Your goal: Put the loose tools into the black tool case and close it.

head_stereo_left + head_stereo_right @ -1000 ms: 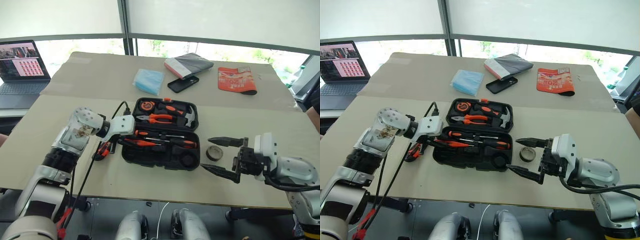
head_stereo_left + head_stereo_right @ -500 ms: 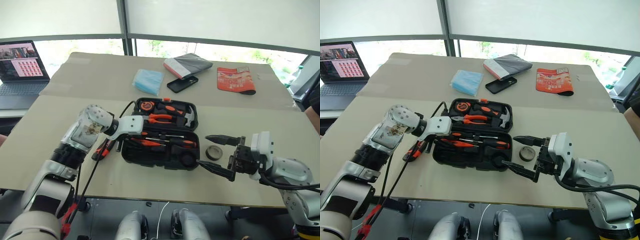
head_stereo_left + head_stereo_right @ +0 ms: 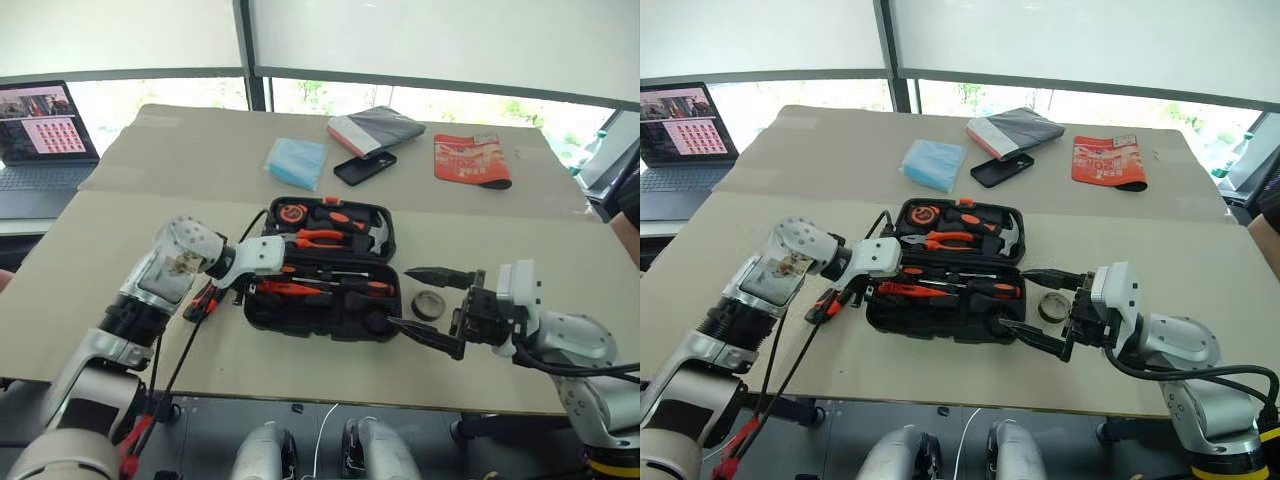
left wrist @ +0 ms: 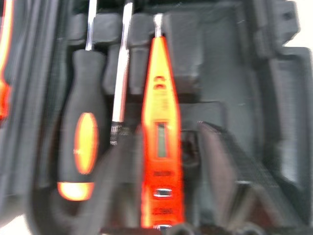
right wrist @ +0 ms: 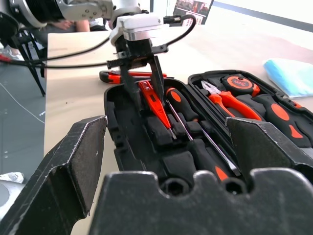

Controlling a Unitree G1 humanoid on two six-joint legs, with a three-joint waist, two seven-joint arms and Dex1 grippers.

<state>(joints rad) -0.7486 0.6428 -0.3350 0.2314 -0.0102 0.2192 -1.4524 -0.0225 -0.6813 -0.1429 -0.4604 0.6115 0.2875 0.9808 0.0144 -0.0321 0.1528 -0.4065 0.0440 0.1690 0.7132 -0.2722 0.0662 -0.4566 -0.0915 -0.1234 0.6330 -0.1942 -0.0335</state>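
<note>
Left gripper (image 5: 142,81) fingers parted astride thin orange screwdriver (image 5: 155,105) in open tool case (image 3: 262,312), right gripper (image 3: 430,310) fully spread beside tape roll (image 3: 429,304)

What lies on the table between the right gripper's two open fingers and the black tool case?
The small dark tape roll, seen in the left eye view.

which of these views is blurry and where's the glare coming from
Left wrist view: smeared, the orange screwdriver and case slots soft. Right wrist view: its own near fingers in focus, the left gripper too. Eye views: windows behind the table blown out, the laptop readable.
</note>
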